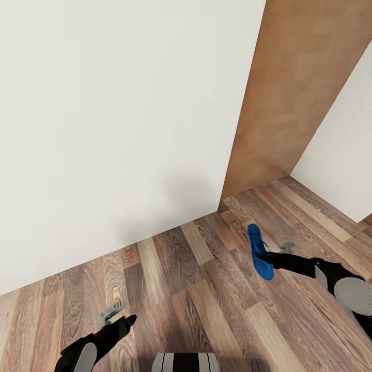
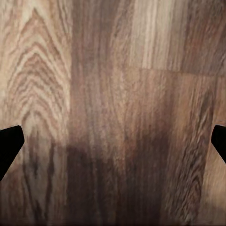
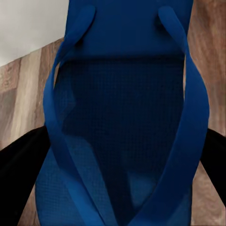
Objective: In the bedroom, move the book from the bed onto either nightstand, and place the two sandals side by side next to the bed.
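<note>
Head view: right claw (image 1: 264, 254) clamped on one bright blue flip-flop sandal (image 1: 259, 251), held above the brown wood-plank floor (image 1: 196, 289) near a white wall (image 1: 113, 129). Left claw (image 1: 118, 313) apart, empty. Judged: carry stage; placement pending.

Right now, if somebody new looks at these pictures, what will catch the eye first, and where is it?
The bright blue sandal stands out first: the right gripper holds it above the wood-plank floor, right of centre in the head view. Behind it, a big white wall meets a brown wooden panel. The left gripper hangs open over bare planks at lower left.
</note>
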Motion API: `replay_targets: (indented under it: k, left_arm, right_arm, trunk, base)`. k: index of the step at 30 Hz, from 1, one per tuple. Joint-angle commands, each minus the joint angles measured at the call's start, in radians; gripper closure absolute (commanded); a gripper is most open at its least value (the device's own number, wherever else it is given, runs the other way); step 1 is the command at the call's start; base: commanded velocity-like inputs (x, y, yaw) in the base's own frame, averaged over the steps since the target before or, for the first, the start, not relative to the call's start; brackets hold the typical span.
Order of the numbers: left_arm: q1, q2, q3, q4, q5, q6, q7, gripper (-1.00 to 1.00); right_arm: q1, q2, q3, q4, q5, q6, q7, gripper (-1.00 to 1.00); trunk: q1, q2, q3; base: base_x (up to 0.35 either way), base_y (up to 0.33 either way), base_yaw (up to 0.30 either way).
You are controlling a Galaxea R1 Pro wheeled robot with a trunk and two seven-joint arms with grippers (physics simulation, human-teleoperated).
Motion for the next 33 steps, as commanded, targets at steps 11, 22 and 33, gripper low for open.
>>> replay_targets:
  k: [11, 22, 33]
  left_arm:
    - [0.000, -0.001, 0.027, 0.067, 0.013, -0.004, 0.008, -1.00]
    - [0.000, 0.000, 0.130, 0.075, 0.015, -0.056, 0.007, -1.00]
    - [0.000, 0.000, 0.130, 0.076, 0.017, -0.059, -0.003, -1.00]
  right_arm:
    - [0.047, 0.247, -0.005, -0.405, 0.016, -0.173, -0.043, 1.00]
    - [0.347, 0.515, 0.133, -1.242, -0.034, 0.129, 0.242, 1.00]
    - [0.406, 0.515, 0.230, -1.387, -0.070, 0.343, 0.299, 1.00]
  trunk:
    - [-0.005, 0.002, 0.042]
    - [-0.010, 0.005, 0.084]
    - [-0.015, 0.007, 0.129]
  base:
    - [0.000, 0.000, 0.000]
    - [0.000, 0.000, 0.000]
    - [0.000, 0.000, 0.096]
